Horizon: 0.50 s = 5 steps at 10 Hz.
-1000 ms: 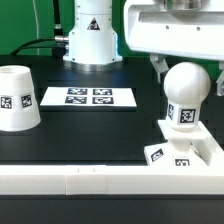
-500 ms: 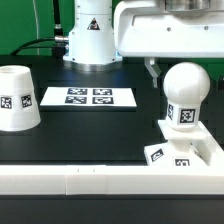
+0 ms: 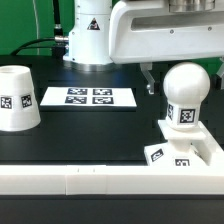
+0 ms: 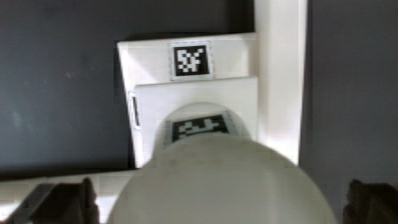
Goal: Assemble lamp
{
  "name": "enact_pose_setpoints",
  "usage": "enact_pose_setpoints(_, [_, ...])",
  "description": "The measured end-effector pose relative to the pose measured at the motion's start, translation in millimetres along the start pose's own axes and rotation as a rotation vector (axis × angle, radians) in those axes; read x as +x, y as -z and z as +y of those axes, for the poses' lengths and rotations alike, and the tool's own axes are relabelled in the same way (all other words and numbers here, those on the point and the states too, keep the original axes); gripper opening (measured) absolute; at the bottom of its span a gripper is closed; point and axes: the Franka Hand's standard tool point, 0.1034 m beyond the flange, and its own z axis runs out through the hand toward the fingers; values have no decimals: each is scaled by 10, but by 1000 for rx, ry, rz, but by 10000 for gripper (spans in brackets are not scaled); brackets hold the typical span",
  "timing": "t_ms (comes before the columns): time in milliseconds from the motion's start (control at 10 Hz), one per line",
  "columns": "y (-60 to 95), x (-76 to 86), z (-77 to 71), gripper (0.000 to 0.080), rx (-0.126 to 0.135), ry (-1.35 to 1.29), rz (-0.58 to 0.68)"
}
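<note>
black table (image 3: 100,135), green backdrop (image 3: 20,20) | we see bulb (image 3: 187,92) upright on base (image 3: 192,150) at the exterior view's right, shade (image 3: 17,98) well apart at its left | gripper (image 4: 217,200) wide, empty, fingers (image 4: 59,203) either side of bulb head, in line with its vertical axis

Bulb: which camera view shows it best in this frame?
The exterior view: the bulb stands whole on the base, with round head, neck and tag all clear. The wrist view looks down on it and shows its blurred head, with the neck just beyond.
</note>
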Motion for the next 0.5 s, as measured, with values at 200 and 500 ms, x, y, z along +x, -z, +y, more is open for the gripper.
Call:
enact_pose_setpoints(200, [43, 52, 9, 699, -26, 178, 9])
enact_pose_setpoints(500, [46, 58, 28, 699, -38, 377, 5])
